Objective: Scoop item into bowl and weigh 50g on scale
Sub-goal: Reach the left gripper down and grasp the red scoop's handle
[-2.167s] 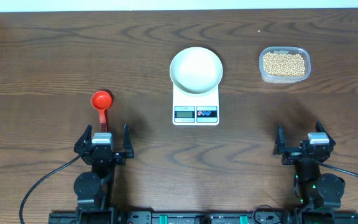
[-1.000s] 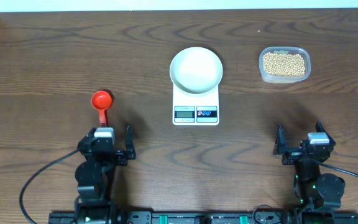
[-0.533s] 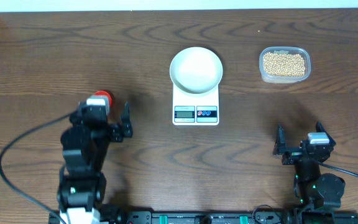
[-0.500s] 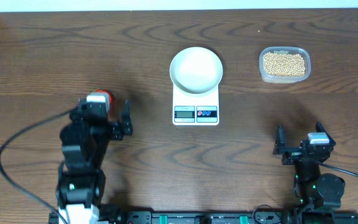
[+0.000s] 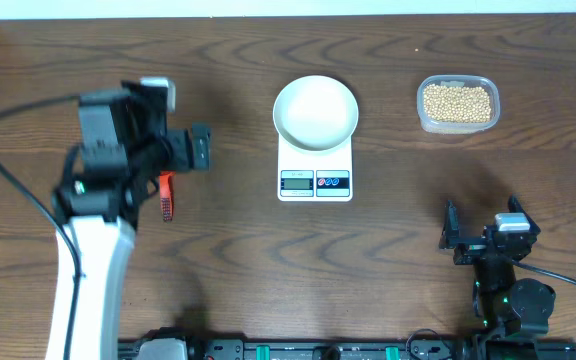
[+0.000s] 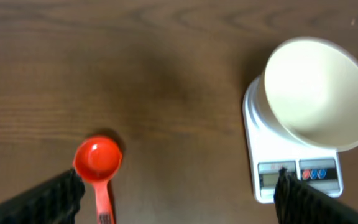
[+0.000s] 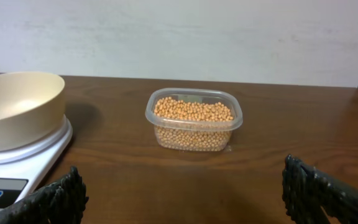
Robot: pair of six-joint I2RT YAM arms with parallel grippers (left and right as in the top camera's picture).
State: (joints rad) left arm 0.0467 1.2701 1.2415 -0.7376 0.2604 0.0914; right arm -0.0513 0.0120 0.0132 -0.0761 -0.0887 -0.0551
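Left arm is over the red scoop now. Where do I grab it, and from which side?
Take the red scoop by its handle, coming straight down with the open left gripper, jaws across its narrow width. It lies flat, cup up, handle pointing back toward the robot; the round cup offers no flat sides.

scale (image 5: 315,180): middle of worktop (image 5: 268,260), display side toward the front.
bowl (image 5: 315,111): on scale, over its rear part.
tub (image 5: 458,127): right of scale, well apart, level with bowl.
beans (image 5: 457,103): in tub.
scoop (image 6: 97,160): left of scale, well apart, handle toward the front.
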